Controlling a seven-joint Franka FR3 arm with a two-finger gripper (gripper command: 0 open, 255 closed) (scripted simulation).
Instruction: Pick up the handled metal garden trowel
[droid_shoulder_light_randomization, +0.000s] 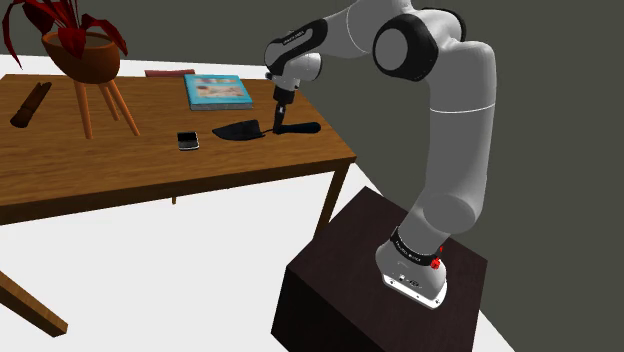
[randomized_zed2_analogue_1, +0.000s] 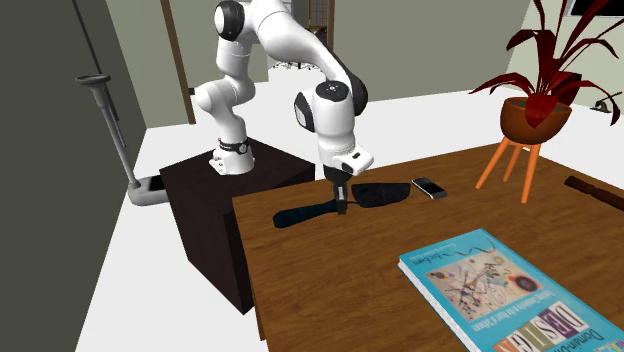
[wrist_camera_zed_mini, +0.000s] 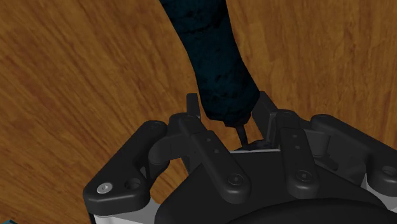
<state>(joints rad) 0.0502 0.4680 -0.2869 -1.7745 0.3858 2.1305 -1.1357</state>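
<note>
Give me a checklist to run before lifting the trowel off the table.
1. The gripper is down at the trowel, where handle meets blade: ok.
2. The trowel lies flat on the table: ok.
3. The trowel is clamped firmly: cannot tell.
4. The phone lies apart from the blade: ok.
5. The book lies apart from the gripper: ok.

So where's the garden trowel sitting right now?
In the shoulder view, the trowel lies flat on the wooden table, just right of the phone and near the book, with the gripper down at its handle.
</note>
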